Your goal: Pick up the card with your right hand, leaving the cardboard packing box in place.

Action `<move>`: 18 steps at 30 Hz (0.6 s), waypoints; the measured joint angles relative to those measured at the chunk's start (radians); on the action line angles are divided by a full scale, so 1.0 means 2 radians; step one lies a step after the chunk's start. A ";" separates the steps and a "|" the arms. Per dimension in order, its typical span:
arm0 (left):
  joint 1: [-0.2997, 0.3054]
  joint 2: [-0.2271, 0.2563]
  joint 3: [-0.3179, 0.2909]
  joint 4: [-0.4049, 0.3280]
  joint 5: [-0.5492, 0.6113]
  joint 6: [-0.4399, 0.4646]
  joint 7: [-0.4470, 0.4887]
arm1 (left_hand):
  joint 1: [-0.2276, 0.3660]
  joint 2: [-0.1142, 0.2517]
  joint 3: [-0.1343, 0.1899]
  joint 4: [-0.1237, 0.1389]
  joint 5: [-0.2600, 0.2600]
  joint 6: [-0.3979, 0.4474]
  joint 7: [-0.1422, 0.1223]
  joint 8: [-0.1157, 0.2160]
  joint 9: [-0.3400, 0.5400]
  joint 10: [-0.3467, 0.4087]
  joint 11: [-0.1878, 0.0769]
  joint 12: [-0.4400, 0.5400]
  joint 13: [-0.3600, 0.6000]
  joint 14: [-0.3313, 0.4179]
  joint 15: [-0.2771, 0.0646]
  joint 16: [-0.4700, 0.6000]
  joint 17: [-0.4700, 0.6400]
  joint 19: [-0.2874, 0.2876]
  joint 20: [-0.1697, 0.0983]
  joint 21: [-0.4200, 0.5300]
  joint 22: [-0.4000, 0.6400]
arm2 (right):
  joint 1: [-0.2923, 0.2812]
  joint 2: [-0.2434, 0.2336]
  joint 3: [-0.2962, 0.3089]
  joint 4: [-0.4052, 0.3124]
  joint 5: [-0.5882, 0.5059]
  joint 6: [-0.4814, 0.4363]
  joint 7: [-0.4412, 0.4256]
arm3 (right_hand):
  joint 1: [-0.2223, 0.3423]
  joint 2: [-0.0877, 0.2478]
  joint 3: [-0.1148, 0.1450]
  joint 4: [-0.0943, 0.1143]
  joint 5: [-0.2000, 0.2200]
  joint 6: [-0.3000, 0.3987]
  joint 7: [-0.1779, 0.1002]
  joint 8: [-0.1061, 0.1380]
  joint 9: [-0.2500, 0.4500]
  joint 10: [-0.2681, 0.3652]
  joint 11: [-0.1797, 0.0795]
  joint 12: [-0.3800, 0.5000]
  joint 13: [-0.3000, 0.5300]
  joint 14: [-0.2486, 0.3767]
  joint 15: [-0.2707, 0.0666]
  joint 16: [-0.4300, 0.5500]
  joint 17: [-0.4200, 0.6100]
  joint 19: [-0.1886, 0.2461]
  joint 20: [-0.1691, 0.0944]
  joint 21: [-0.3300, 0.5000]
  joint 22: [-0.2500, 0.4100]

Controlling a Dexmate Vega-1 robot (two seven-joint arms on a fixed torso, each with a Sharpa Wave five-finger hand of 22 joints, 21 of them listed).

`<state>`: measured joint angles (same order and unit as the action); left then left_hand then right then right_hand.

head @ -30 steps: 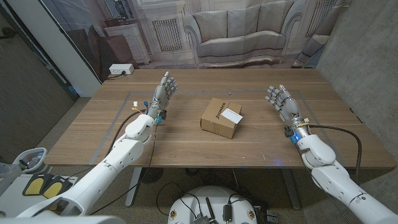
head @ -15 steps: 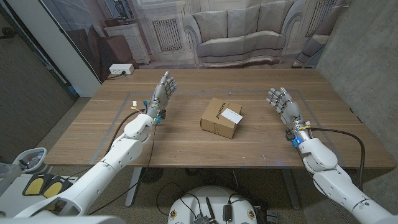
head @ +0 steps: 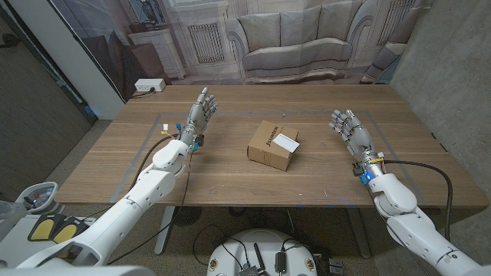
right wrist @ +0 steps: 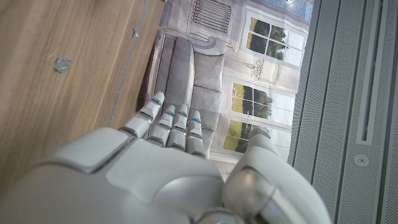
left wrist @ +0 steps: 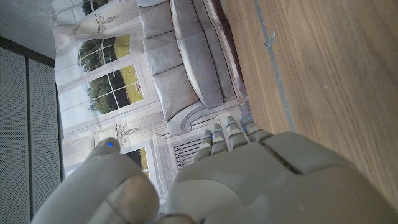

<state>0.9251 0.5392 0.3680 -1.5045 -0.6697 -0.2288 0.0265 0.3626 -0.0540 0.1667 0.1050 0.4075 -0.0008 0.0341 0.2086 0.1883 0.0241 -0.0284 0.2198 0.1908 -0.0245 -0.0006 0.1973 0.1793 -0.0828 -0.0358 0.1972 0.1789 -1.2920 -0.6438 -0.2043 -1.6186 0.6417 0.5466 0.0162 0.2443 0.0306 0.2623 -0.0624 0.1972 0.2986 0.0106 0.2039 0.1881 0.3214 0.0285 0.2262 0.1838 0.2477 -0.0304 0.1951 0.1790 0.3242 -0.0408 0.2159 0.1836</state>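
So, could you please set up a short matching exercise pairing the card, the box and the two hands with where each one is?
Things:
1. card
2. cardboard packing box
3. left hand
4. right hand

Places:
A. at the table's middle
B. open, on the robot's right of the box
C. on top of the box
D. open, on the robot's left of the box

Pairs: 1-C, 2-A, 3-D, 4-B

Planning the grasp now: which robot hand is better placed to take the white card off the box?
The right robot hand, probably. The card lies on the box toward its right edge, nearer that hand, which is open and holds nothing. The left robot hand would have to reach across the box top.
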 measured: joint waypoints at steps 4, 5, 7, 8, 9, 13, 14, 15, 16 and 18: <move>-0.001 0.001 -0.001 0.001 0.000 0.000 0.000 | 0.000 0.000 0.000 0.000 0.000 0.000 0.000 0.000 0.000 0.000 0.000 0.000 0.000 0.000 0.000 0.000 0.000 0.000 0.000 0.000 0.000 | -0.003 0.000 0.000 -0.003 -0.008 0.006 -0.004 | 0.000 0.000 0.000 0.000 0.000 0.000 0.000 0.000 0.000 0.000 0.000 0.000 0.000 0.000 0.000 0.000 0.000 0.000 0.000 0.000 0.000; -0.001 0.001 -0.001 0.001 0.000 0.000 0.000 | 0.000 0.000 0.000 0.000 0.000 0.000 0.000 0.000 0.000 0.000 0.000 0.000 0.000 0.000 0.000 0.000 0.000 0.000 0.000 0.000 0.000 | -0.004 0.000 0.000 -0.003 -0.008 0.006 -0.004 | 0.001 0.001 0.000 0.000 0.000 0.000 0.000 0.000 0.000 0.000 0.000 0.000 0.000 0.001 0.001 0.000 0.000 0.000 0.000 0.000 0.000; -0.001 0.002 -0.001 0.001 0.000 0.000 0.000 | 0.000 0.000 -0.001 0.002 0.000 0.000 0.000 0.000 0.000 0.000 0.000 0.000 0.000 0.000 0.000 0.000 0.000 0.000 0.000 0.000 0.000 | -0.006 0.000 0.000 -0.005 -0.008 0.006 -0.004 | 0.002 0.002 0.000 0.000 0.000 0.000 0.000 0.000 0.000 0.000 0.000 0.000 0.000 0.002 0.002 0.000 0.000 0.000 0.000 0.000 0.000; -0.001 0.002 -0.001 0.001 0.000 0.001 0.000 | 0.000 0.000 -0.001 0.001 0.000 0.000 0.000 0.000 0.000 0.000 0.000 0.000 0.000 0.000 0.000 0.000 0.000 0.000 0.000 0.000 0.000 | -0.006 0.000 0.000 -0.005 -0.008 0.006 -0.004 | 0.002 0.002 0.000 0.000 0.000 0.000 0.000 0.000 0.000 0.000 0.000 0.000 0.000 0.002 0.002 0.000 0.000 0.000 0.000 0.000 0.000; -0.001 0.002 -0.001 0.001 0.000 0.001 0.001 | 0.000 0.000 -0.001 0.001 0.000 0.000 0.000 0.000 0.000 0.000 0.000 0.000 0.000 0.000 0.000 0.000 0.000 0.000 0.000 0.000 0.000 | -0.008 0.000 0.000 -0.006 -0.008 0.006 -0.004 | 0.002 0.002 0.000 0.000 0.000 0.000 0.000 0.000 0.000 0.000 0.000 0.000 0.000 0.002 0.002 0.000 0.000 0.000 0.000 0.000 0.000; -0.001 0.002 -0.001 0.001 0.000 0.003 0.003 | 0.001 0.001 -0.001 0.001 0.000 0.000 0.000 0.000 0.000 0.000 0.000 -0.002 0.000 0.000 0.000 0.000 0.000 0.000 0.000 0.000 0.000 | -0.012 -0.002 0.001 -0.009 -0.008 0.006 -0.004 | 0.002 0.002 0.000 0.000 0.000 0.000 0.000 0.000 0.000 0.000 0.000 0.000 0.000 0.002 0.002 0.000 0.000 0.000 0.000 0.000 0.000; -0.001 0.002 -0.001 0.001 0.000 0.003 0.003 | 0.001 0.001 -0.002 0.000 0.000 0.000 0.000 0.000 0.000 0.000 0.000 -0.003 0.000 0.000 0.000 0.000 0.000 0.000 0.000 0.000 0.000 | -0.014 -0.002 0.001 -0.010 -0.008 0.006 -0.004 | 0.002 0.002 0.000 0.000 0.000 0.000 0.000 0.000 0.000 0.000 0.000 0.000 0.000 0.002 0.002 0.000 0.000 0.000 0.000 0.000 0.000; -0.001 0.002 -0.001 0.001 0.000 0.005 0.004 | 0.001 0.001 -0.004 -0.001 0.000 0.000 0.000 0.000 0.000 0.000 0.000 -0.003 0.000 0.000 0.000 0.000 0.000 0.000 0.000 0.000 0.000 | -0.015 -0.002 0.002 -0.010 -0.008 0.006 -0.004 | 0.002 0.002 0.000 0.000 0.000 0.000 0.000 0.000 0.000 0.000 0.000 0.000 0.000 0.002 0.002 0.000 0.000 0.000 0.000 0.000 0.000; -0.001 0.002 -0.001 0.001 0.000 0.005 0.005 | 0.001 0.001 -0.004 -0.001 0.000 0.000 0.000 0.000 0.000 0.000 0.000 -0.003 0.000 0.000 0.000 0.000 0.000 0.000 0.000 0.000 0.000 | -0.015 -0.002 0.002 -0.010 -0.008 0.006 -0.004 | 0.002 0.002 0.000 0.000 0.000 0.000 0.000 0.000 0.000 0.000 0.000 0.000 0.000 0.002 0.002 0.000 0.000 0.000 0.000 0.000 0.000; -0.001 0.002 -0.001 0.001 0.001 0.006 0.006 | 0.003 0.003 -0.004 -0.001 0.000 0.000 0.000 0.000 0.000 0.000 0.000 -0.003 0.000 0.000 0.000 0.000 0.000 0.000 0.000 0.000 0.000 | -0.018 -0.003 0.003 -0.012 -0.008 0.006 -0.004 | 0.002 0.002 0.000 0.000 0.000 0.003 -0.003 0.000 0.000 0.000 0.000 0.000 0.000 0.002 0.002 0.000 0.000 0.000 0.000 0.000 0.000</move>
<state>0.9227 0.5427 0.3660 -1.5020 -0.6678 -0.2158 0.0394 0.3680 -0.0487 0.1597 0.1037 0.4075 -0.0010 0.0340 0.2086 0.1883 0.0241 -0.0284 0.2144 0.1909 -0.0245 -0.0006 0.1973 0.1793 -0.0828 -0.0358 0.1972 0.1789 -1.3287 -0.6504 -0.1992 -1.6423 0.6267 0.5577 0.0080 0.2483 0.0345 0.2623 -0.0624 0.1972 0.3040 0.0052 0.2039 0.1881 0.3213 0.0284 0.2261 0.1838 0.2514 -0.0267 0.1951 0.1789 0.3240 -0.0407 0.2159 0.1836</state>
